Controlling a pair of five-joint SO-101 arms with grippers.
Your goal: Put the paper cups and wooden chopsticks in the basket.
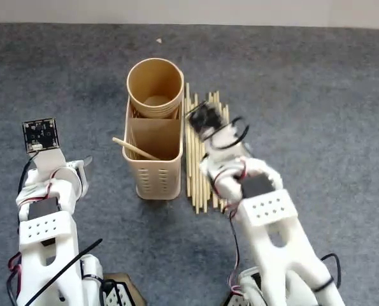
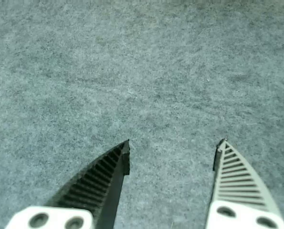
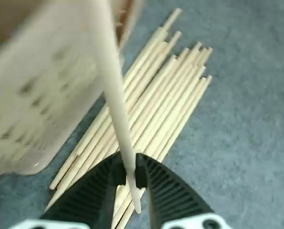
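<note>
**Right claw pinches one chopstick beside the basket**

Between the two arms stands the basket (image 1: 152, 175), a pale perforated tub with two compartments. Its side wall rises just beside the loose sticks and close to what the right arm carries. The far compartment holds the paper cups (image 1: 155, 86), nested upright. A single chopstick (image 1: 135, 150) lies slanted across the near compartment. Red and black cables (image 1: 230, 137) loop over the right arm (image 1: 265, 207). A small circuit board (image 1: 41, 135) sits at the wrist of the left arm (image 1: 46, 223).

Everything rests on grey carpet (image 1: 316, 95) (a pale strip (image 1: 189, 11) runs along its far edge).

The pile of chopsticks (image 1: 199, 182) lies flat on the carpet, just beside the basket on the right arm's side. The right gripper (image 3: 127, 167) hangs over this pile, its jaws drawn narrow on the held chopstick (image 3: 114, 86). It grips that stick near one end, and the stick juts out raised above the others, alongside the basket wall. The left gripper (image 2: 174, 143) is well apart from all of this, jaws spread wide over bare carpet with nothing between them.
</note>
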